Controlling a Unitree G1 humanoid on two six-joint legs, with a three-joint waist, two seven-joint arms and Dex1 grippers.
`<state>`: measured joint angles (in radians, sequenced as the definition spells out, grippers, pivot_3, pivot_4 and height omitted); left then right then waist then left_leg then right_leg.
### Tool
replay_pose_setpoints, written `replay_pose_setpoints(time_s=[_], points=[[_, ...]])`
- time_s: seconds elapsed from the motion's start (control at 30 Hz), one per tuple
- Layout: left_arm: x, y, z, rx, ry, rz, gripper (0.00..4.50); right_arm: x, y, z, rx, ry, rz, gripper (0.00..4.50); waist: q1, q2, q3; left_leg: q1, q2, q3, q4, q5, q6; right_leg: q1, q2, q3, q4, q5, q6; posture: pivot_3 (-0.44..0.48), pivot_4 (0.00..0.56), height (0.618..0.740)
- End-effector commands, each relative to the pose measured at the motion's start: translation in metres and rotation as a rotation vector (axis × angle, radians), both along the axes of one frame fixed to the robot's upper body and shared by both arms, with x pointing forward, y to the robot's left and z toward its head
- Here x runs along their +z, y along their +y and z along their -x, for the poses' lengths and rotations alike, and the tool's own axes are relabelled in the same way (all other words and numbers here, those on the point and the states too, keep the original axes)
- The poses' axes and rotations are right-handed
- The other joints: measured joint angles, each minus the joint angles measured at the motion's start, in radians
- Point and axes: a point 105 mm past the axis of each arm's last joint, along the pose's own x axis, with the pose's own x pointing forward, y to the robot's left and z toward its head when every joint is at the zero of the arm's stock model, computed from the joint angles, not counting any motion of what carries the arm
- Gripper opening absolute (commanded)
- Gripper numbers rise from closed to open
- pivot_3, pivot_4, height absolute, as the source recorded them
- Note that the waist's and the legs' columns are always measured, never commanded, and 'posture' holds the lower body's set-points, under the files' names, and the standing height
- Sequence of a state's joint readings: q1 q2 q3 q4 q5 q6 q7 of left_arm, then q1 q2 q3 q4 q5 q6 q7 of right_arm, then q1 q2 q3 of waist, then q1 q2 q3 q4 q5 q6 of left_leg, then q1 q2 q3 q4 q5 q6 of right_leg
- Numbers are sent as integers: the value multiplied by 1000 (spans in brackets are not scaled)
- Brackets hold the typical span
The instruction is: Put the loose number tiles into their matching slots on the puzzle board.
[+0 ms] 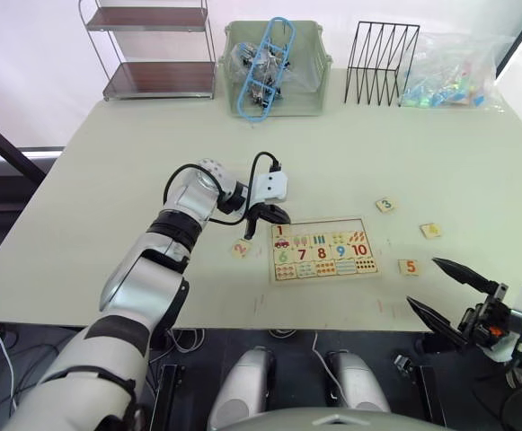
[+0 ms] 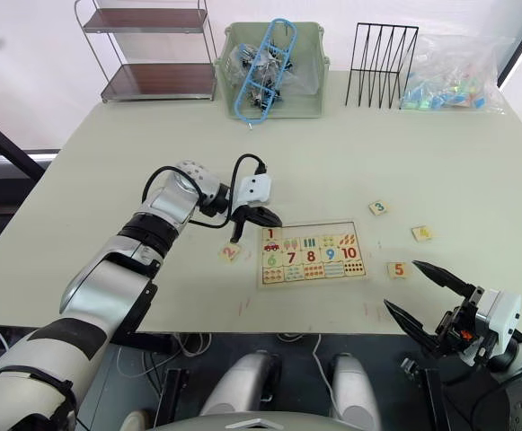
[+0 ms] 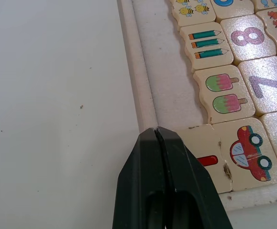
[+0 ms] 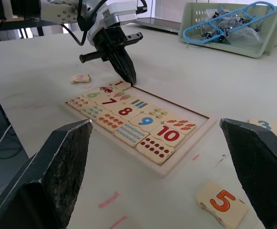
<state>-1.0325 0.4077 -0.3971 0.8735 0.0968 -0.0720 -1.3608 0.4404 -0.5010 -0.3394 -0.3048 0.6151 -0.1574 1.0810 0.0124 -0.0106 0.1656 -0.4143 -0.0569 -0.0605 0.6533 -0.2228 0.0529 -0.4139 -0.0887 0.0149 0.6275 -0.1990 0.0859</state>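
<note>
Your left gripper [image 3: 158, 131] has its two fingers pressed together with nothing between them. Its tips rest over the 1 tile [image 3: 206, 157], which sits in the board's [image 1: 322, 249] corner slot. In the left wrist view the fingers cover most of that tile, so you see only a short red stroke of its digit. The eye views show the red 1 whole at the board's upper-left corner.

The other slots [image 3: 169, 81] along that row lie bare. The wrist view shows them as a pale strip beside the frame. In the eye views that strip is too small to make out slot by slot.

Your right gripper [image 1: 437, 289] is at the lower right of the left eye view, over the table edge, jaws spread wide and empty. Its fingers [image 4: 57, 176] fill both lower corners of the right wrist view.

The 2 tile [image 1: 241, 249] lies just left of the board. The 3 tile [image 1: 385, 205] is to the board's upper right. In the right wrist view it is cut off behind the right finger. The 5 tile [image 1: 409, 267] lies just right of the board. Another tile [image 1: 431, 230] lies between the 3 and 5 tiles, farther right, its yellow digit hard to read.
</note>
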Motion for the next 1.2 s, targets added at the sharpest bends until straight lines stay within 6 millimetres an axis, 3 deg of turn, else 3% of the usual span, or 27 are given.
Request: replay_pose_setpoints(time_s=[0.03,0.3,0.63,0.8,1.03,1.2], points=[[8,3,0,0,-20,31,33,6,-2,0,-1,-29,4,4500,0,0,0,0,0,0,0,0,0,0,0,0,0,0,0,0,150,739],[24,9,-10,77,-45,118,33,2,-3,-3,-11,-21,19,4500,1,0,0,0,0,0,0,0,0,0,0,0,0,0,0,0,150,739],[63,30,-19,241,-33,378,33,-2,-1,-10,-70,-19,-15,4500,-1,0,0,0,0,-1,0,0,0,0,0,0,0,0,0,0,150,739],[70,50,-10,282,-45,454,33,-6,1,-13,-102,-12,-31,4500,-3,0,0,0,0,-1,0,0,0,0,0,0,0,0,0,0,150,739],[57,79,8,382,-99,440,33,-8,3,-21,-132,-2,-78,4500,-3,1,0,1,1,-1,0,0,0,0,0,0,1,0,0,0,150,739],[59,104,31,518,-8,607,33,-5,1,-26,-107,-4,-68,4500,0,1,0,1,1,-1,0,0,-1,-1,0,1,1,0,-1,0,150,739]])
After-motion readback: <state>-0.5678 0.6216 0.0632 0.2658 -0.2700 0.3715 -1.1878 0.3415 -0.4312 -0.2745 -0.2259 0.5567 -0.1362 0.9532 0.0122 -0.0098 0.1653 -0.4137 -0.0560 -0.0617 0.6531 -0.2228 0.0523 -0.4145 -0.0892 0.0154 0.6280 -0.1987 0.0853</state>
